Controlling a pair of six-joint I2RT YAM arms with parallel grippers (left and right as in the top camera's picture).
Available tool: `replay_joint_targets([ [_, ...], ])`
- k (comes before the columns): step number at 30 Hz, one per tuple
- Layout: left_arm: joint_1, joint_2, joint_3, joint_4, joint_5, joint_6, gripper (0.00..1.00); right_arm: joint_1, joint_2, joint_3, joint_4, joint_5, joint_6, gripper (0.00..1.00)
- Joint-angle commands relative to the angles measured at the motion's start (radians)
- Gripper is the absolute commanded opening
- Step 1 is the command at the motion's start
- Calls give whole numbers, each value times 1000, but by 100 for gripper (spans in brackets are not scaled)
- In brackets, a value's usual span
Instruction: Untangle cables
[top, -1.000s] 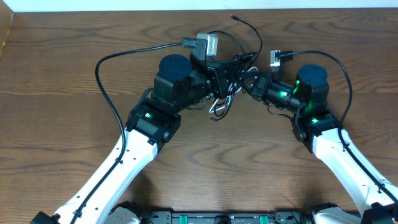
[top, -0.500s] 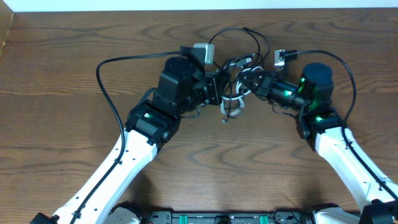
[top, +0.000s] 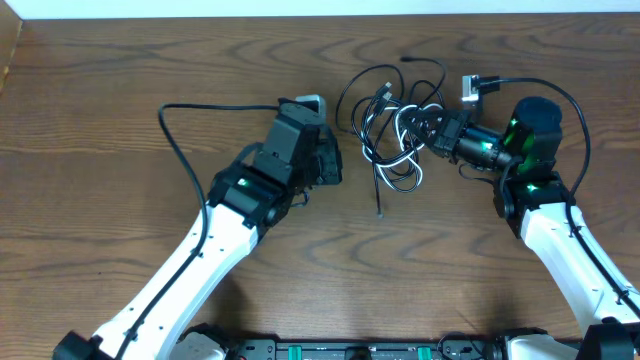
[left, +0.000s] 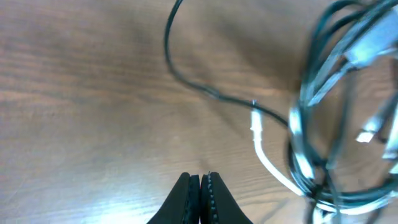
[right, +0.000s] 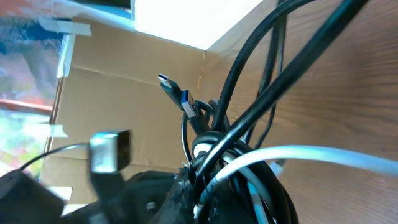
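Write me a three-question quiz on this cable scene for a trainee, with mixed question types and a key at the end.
1. True or false: the left gripper is clamped on a cable.
2. Which gripper grips the cable bundle? A) left gripper B) right gripper C) neither
3. Fill in: the bundle is mostly black cords, plus one ____ cord.

Key:
1. False. Its fingers are shut together on nothing, clear of the bundle.
2. B.
3. White. The white cable shows in the left wrist view.
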Motion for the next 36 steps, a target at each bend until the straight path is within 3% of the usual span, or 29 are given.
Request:
replay_joint_targets([
  [1, 0, 51, 8, -24, -23, 1, 8, -2, -7, 14, 16, -35, -23, 1],
  [8, 0, 93, 8, 25, 111, 2, 8, -6, -7, 14, 21, -34, -50, 1],
  [9, 1, 93, 8, 37, 129, 2, 17, -8, -7, 14, 21, -34, -50, 1],
  [10, 1, 93, 8, 51, 149, 1, 45, -10, -7, 14, 21, -34, -54, 1],
  [11, 1, 93, 8, 68, 172, -4, 67, -13, -7, 14, 21, -33, -66, 1],
  [12, 1, 93, 8, 85, 193, -22, 78, -17, -7, 14, 21, -29, -74, 1],
  [17, 1, 93, 8, 160, 240, -137, 98, -51, -7, 14, 34, -26, -66, 1],
  [33, 2, 93, 8, 444, 441, -197, 97, -88, -7, 14, 327, -15, 222, 1],
  [34, 2, 93, 8, 458, 448, -196, 93, -89, -7, 14, 351, -8, 243, 1],
  [36, 9, 92, 8, 490, 482, -194, 72, -96, -7, 14, 402, 9, 286, 1],
])
